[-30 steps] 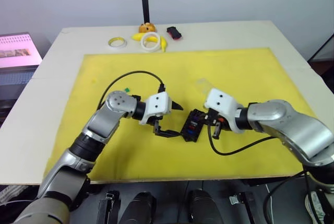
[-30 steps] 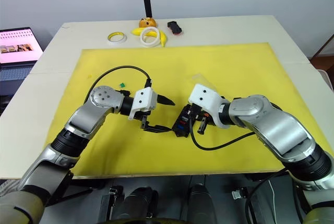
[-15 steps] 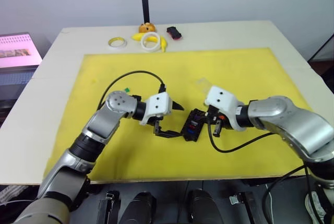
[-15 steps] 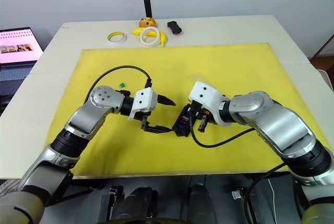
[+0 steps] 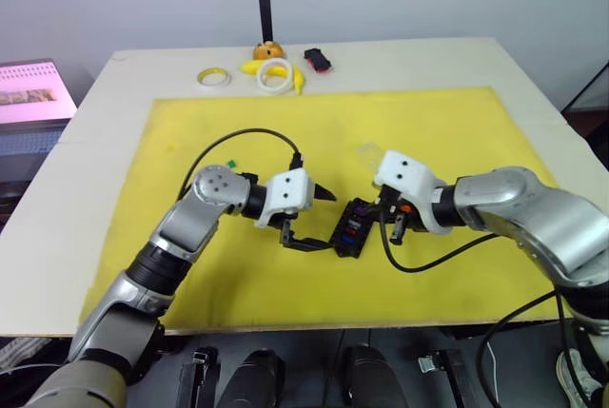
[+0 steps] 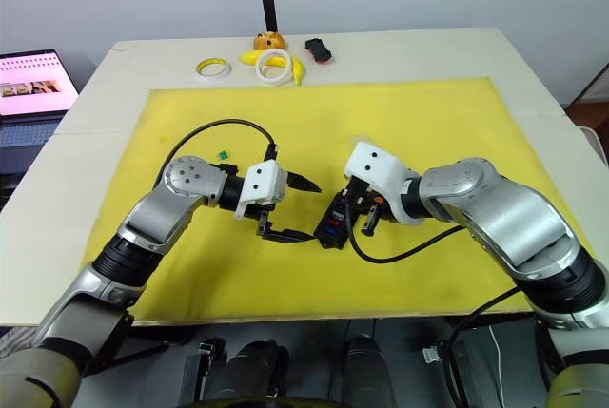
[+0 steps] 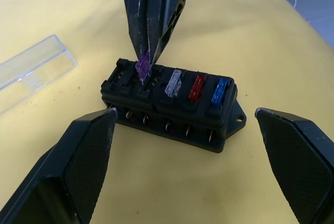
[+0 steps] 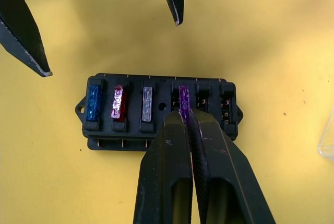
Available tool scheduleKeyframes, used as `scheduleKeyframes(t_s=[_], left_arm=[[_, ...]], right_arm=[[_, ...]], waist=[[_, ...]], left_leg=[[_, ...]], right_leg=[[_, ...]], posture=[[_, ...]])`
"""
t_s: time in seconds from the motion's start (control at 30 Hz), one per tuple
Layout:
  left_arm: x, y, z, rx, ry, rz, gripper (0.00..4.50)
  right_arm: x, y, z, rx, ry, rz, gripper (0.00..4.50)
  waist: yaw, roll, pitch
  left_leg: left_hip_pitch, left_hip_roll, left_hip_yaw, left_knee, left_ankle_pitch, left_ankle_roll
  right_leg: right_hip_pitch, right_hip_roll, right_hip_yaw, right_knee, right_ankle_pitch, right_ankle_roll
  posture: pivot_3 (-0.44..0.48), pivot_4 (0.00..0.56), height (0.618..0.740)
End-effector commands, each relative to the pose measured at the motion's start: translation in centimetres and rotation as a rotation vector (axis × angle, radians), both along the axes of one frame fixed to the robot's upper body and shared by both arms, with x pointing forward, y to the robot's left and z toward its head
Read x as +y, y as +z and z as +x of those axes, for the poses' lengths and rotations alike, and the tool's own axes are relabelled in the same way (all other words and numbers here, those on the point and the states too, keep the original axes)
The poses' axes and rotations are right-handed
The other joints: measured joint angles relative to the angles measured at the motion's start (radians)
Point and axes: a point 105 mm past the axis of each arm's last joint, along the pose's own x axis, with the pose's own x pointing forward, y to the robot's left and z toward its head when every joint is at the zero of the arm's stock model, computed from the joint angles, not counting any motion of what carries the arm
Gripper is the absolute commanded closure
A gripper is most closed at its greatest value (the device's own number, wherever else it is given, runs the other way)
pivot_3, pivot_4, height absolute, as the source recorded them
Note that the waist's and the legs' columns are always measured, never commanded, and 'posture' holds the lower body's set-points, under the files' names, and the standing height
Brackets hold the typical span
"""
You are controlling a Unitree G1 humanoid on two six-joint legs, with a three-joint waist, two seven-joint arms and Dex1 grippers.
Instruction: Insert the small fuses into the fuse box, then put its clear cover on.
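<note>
purple fuse [image 8: 183, 98]: lower end hidden between right gripper [image 8: 188, 122] fingertips | fuse box [image 8: 159, 110]: near edge covered by those fingers | clear cover [image 7: 32, 71]: cut off by frame edge | green fuse [image 6: 221, 154]: too small to make out shape

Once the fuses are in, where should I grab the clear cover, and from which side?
Judging by its pose, pinch the clear cover across its narrow width, fingers on the two long walls, coming from above. It lies flat on the yellow mat, apart from the fuse box, long and thin.
</note>
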Motion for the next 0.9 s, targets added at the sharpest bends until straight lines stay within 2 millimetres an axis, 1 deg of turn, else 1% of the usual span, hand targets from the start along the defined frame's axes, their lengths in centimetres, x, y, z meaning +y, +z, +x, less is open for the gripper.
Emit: scheduleKeyframes(t_s=[0.03,0.23,0.43,0.9], left_arm=[[-0.21,1.00,-0.21,-0.046,-0.019,-0.021,0.03],[-0.55,0.85,-0.22,-0.051,-0.016,-0.024,0.03],[-0.64,0.80,-0.29,-0.051,-0.017,-0.026,0.03],[-0.65,0.71,-0.40,-0.049,-0.018,-0.025,0.03]], right_arm=[[-0.08,0.48,0.20,-0.030,0.005,-0.017,4.50],[0.09,0.42,0.11,-0.021,0.013,-0.012,4.50],[-0.35,0.15,0.22,-0.022,-0.002,-0.035,4.50],[-0.49,0.05,0.36,-0.011,-0.019,-0.035,4.50]], waist=[[0.000,0.000,0.000],[0.000,0.000,0.000],[0.000,0.000,0.000],[0.001,0.000,0.000]], left_leg=[[0.000,0.000,0.000,0.000,0.000,0.000],[0.000,0.000,0.000,0.000,0.000,0.000],[0.000,0.000,0.000,0.000,0.000,0.000],[0.000,0.000,0.000,0.000,0.000,0.000]], right_leg=[[0.000,0.000,0.000,0.000,0.000,0.000],[0.000,0.000,0.000,0.000,0.000,0.000],[0.000,0.000,0.000,0.000,0.000,0.000],[0.000,0.000,0.000,0.000,0.000,0.000]], posture=[[0.000,0.150,0.740],[0.000,0.150,0.740],[0.000,0.150,0.740],[0.000,0.150,0.740]])
